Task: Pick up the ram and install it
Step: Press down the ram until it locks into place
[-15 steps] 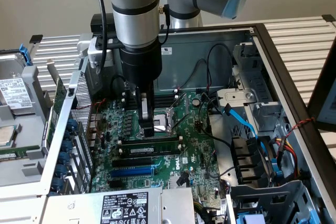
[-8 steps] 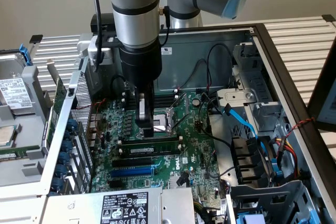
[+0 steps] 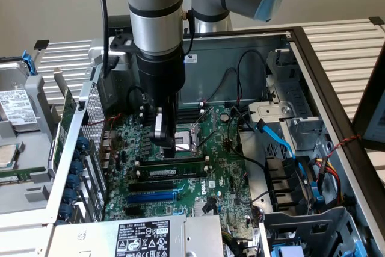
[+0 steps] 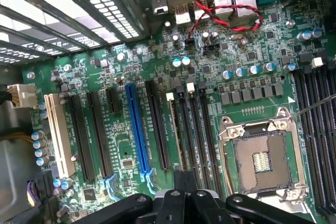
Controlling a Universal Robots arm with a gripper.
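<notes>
The ram (image 3: 174, 165), a long thin stick with dark chips, stands on edge in a black memory slot of the green motherboard (image 3: 219, 176), just in front of the CPU socket (image 3: 189, 133). My gripper (image 3: 167, 146) hangs straight down over the stick's half nearer the exterior view's left. Its fingers are shut with nothing between them, and the tips are just above the stick's top edge; I cannot tell if they touch. In the wrist view the ram (image 4: 175, 135) shows edge-on as a thin strip running away from the shut gripper (image 4: 184, 195).
A blue expansion slot (image 3: 150, 197) and black slots lie in front of the ram. Blue and black cables (image 3: 280, 139) and drive bays crowd the exterior view's right. The case's metal wall (image 3: 72, 148) stands at its left, the power supply (image 3: 141, 239) in front.
</notes>
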